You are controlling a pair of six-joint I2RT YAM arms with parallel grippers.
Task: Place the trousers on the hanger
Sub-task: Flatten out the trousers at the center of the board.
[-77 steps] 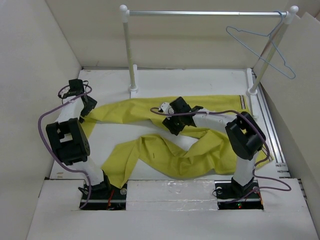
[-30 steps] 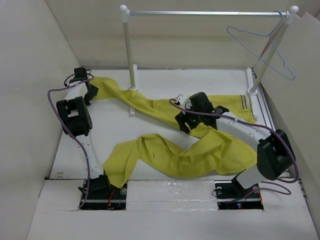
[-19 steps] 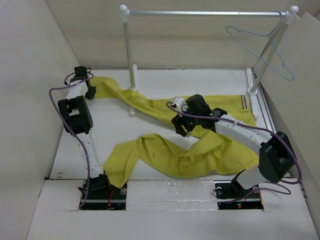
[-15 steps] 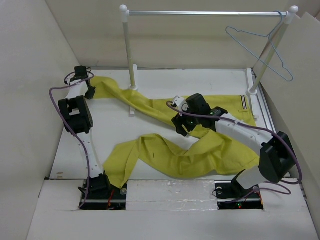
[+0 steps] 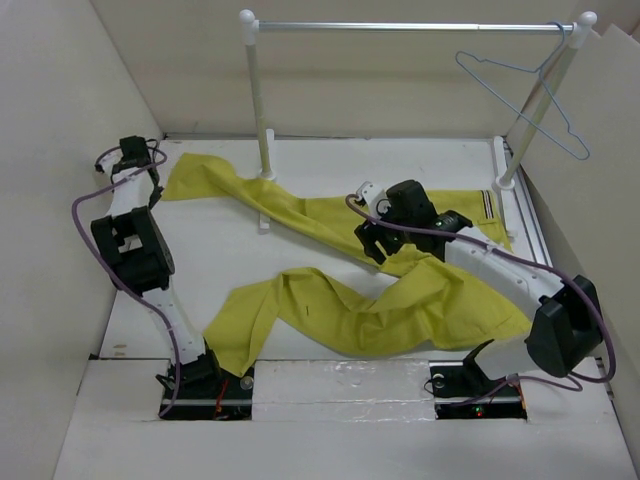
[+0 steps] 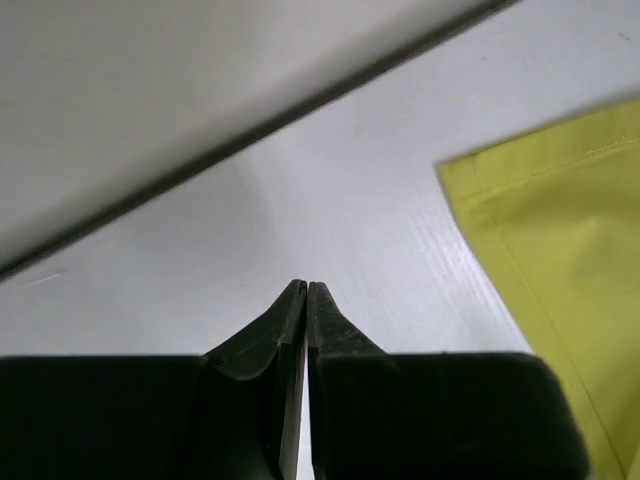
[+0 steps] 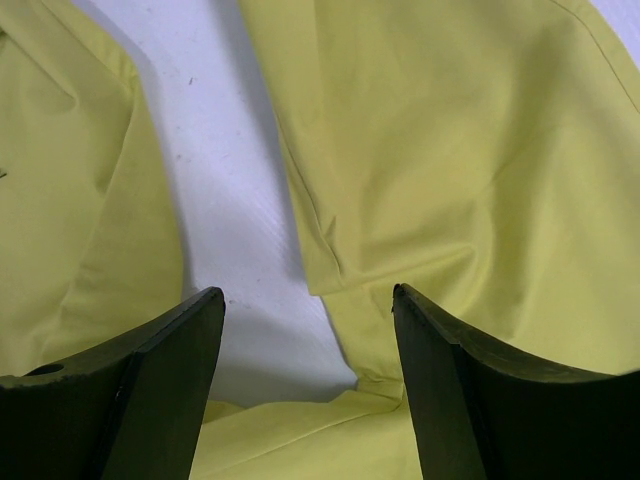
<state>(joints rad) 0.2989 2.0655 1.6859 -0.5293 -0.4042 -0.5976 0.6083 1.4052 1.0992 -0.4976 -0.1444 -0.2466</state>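
The mustard-yellow trousers (image 5: 400, 300) lie spread over the white table. One leg runs to the far left (image 5: 195, 180) and the other curls toward the near left. The striped waistband (image 5: 487, 205) lies at the right. The pale blue wire hanger (image 5: 515, 107) hangs from the rail at the back right. My left gripper (image 5: 150, 192) is shut on nothing over bare table. In the left wrist view its tips (image 6: 305, 290) meet, and the trouser hem (image 6: 560, 230) lies apart to the right. My right gripper (image 5: 368, 240) stands open well above the trousers (image 7: 450, 150) where the legs meet (image 7: 308, 295).
A rail with white posts (image 5: 262, 100) and a metal bar (image 5: 400, 27) stands across the back of the table. The far trouser leg passes the foot of the left post (image 5: 266, 180). Beige walls close in on the left (image 5: 60, 150) and right.
My left gripper has shut and drawn left, off the far leg's end, which now lies loose on the table. The right gripper shifted slightly right and stayed open.
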